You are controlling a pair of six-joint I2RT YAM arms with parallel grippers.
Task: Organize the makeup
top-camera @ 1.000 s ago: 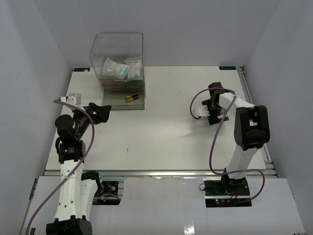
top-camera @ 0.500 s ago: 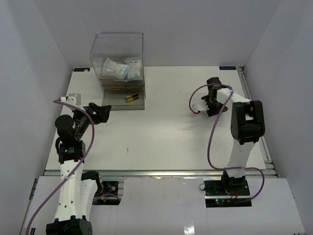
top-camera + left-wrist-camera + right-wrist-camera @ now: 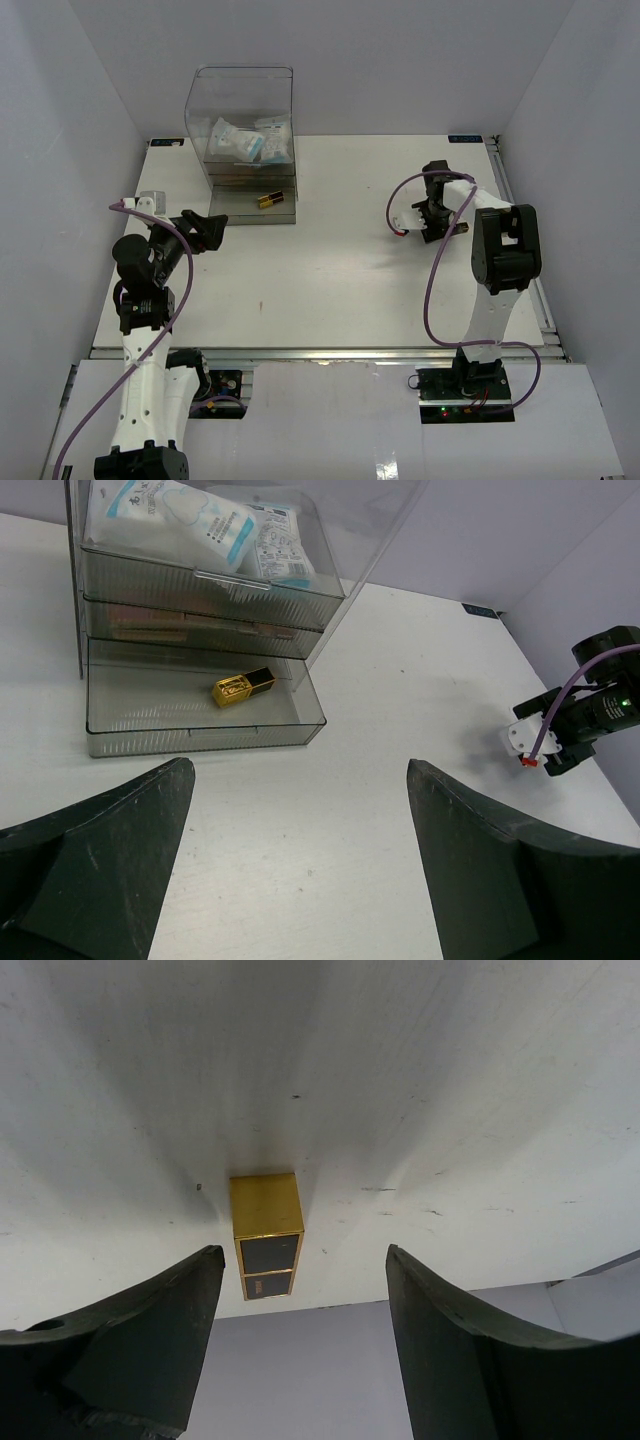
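A black-gold tube (image 3: 266,1235) lies on the white table between the fingers of my right gripper (image 3: 303,1255), which is open and not touching it. In the top view my right gripper (image 3: 429,214) hides all but one end of this tube. Another gold tube (image 3: 243,687) lies in the pulled-out bottom drawer (image 3: 190,735) of the clear box (image 3: 243,120); it also shows in the top view (image 3: 270,199). Blue-white packets (image 3: 175,520) fill the top drawer, and pink-brown palettes (image 3: 200,630) the middle one. My left gripper (image 3: 298,780) is open and empty in front of the box. No silver case is in view.
The clear box stands at the table's back left. The right arm (image 3: 590,705) shows at the right of the left wrist view. Grey walls close in both sides and the back. The black-gold tube lies close to a table edge (image 3: 330,1305).
My right gripper has shifted a little toward the back of the table and turned slightly. The left arm has not moved.
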